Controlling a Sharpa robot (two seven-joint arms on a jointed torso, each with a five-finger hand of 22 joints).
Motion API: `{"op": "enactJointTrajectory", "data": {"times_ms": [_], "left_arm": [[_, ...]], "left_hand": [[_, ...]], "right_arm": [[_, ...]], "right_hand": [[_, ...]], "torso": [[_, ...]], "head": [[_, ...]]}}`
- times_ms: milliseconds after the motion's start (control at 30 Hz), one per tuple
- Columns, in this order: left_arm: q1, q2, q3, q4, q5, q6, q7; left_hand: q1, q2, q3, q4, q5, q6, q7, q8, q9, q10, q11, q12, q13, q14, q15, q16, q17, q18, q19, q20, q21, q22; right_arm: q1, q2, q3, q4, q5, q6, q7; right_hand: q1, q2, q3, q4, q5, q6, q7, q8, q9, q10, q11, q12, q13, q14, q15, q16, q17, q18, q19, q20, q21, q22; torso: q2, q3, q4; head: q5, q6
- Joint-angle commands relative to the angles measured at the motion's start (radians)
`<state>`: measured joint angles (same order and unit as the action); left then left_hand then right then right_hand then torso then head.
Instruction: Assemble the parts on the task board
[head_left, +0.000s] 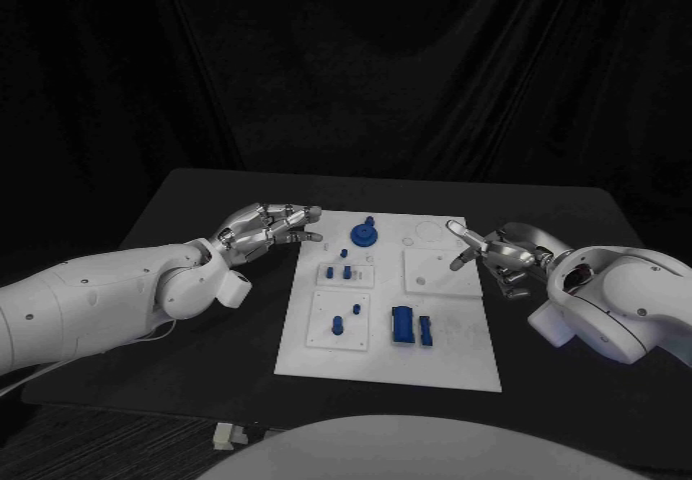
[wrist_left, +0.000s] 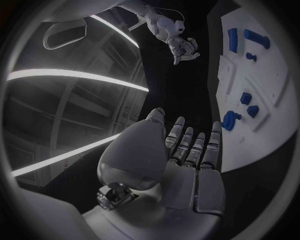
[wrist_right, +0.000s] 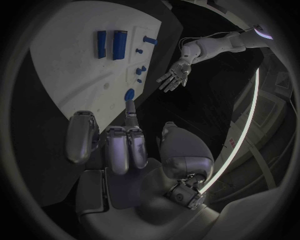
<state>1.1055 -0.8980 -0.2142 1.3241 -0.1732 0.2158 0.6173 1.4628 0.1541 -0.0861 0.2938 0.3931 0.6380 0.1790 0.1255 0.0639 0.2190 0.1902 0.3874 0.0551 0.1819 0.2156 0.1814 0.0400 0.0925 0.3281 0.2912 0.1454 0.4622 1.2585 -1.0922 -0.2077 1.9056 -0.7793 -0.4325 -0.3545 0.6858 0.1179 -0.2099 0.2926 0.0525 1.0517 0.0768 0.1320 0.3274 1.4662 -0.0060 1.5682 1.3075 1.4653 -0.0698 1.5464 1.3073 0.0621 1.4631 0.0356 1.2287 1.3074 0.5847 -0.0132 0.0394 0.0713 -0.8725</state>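
Left hand (head_left: 267, 232) is empty, fingers extended and apart, held just off the left edge of the task board (head_left: 447, 365), apparently staged for a reach. Right hand (head_left: 490, 255), empty with fingers partly curled, sits at the board's right edge. The parts (head_left: 408, 326) lie untouched on the board; the round part (head_left: 364, 234) is nearest the left hand.

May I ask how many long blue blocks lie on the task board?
2: a wider block and a narrower block, side by side toward the task board's near edge; none seems hidden.
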Motion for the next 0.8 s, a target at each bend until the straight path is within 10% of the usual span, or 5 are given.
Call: {"op": "enactJointTrajectory", "data": {"times_ms": [33,333,800], "left_arm": [[0.011,-0.009,0.002,0.025,0.007,-0.099,0.162],[0.019,-0.013,0.001,0.044,0.024,-0.105,0.203],[0.018,0.010,0.001,0.012,0.030,-0.061,0.179]], "left_hand": [[-0.035,0.011,-0.028,0.000,-0.020,0.013,-0.002,0.008,0.002,0.021,0.009,0.017,0.002,0.002,-0.012,0.005,0.000,0.006,0.003,0.000,0.005,-0.007],[-0.057,0.030,-0.048,0.000,-0.019,0.012,-0.005,0.008,0.001,0.020,0.011,0.017,0.000,-0.011,-0.017,-0.004,-0.002,0.005,-0.018,0.000,-0.004,-0.029],[-0.008,0.048,-0.044,-0.006,0.033,0.002,-0.006,0.005,0.000,0.006,0.010,0.009,-0.001,-0.013,-0.012,0.000,-0.001,0.002,-0.012,0.001,0.002,-0.030]], "right_arm": [[0.002,0.002,0.000,0.002,0.020,-0.015,0.123],[-0.059,0.005,-0.001,0.006,-0.179,0.194,0.076],[-0.137,0.037,-0.001,-0.012,-0.245,0.313,0.037]], "right_hand": [[-0.008,0.018,-0.034,0.000,-0.004,-0.033,0.010,-0.024,-0.020,0.105,0.014,0.003,0.263,0.093,0.010,0.004,0.196,0.004,0.010,0.008,0.014,0.175],[-0.033,0.043,-0.121,0.001,-0.004,-0.076,0.028,-0.064,-0.071,0.105,0.030,0.003,0.263,0.096,0.025,0.010,0.211,-0.002,0.018,0.023,0.051,0.183],[-0.034,0.059,-0.152,-0.001,-0.004,-0.061,0.030,-0.061,-0.086,0.105,0.034,0.003,0.263,0.096,0.028,0.010,0.211,-0.001,0.016,0.027,0.050,0.182]], "torso": [[-0.001,0.0001,-0.0002],[-0.010,0.0016,-0.0019],[-0.008,0.0013,-0.0013]], "head": [[0.002,0.000],[0.016,0.000],[0.016,0.000]]}}
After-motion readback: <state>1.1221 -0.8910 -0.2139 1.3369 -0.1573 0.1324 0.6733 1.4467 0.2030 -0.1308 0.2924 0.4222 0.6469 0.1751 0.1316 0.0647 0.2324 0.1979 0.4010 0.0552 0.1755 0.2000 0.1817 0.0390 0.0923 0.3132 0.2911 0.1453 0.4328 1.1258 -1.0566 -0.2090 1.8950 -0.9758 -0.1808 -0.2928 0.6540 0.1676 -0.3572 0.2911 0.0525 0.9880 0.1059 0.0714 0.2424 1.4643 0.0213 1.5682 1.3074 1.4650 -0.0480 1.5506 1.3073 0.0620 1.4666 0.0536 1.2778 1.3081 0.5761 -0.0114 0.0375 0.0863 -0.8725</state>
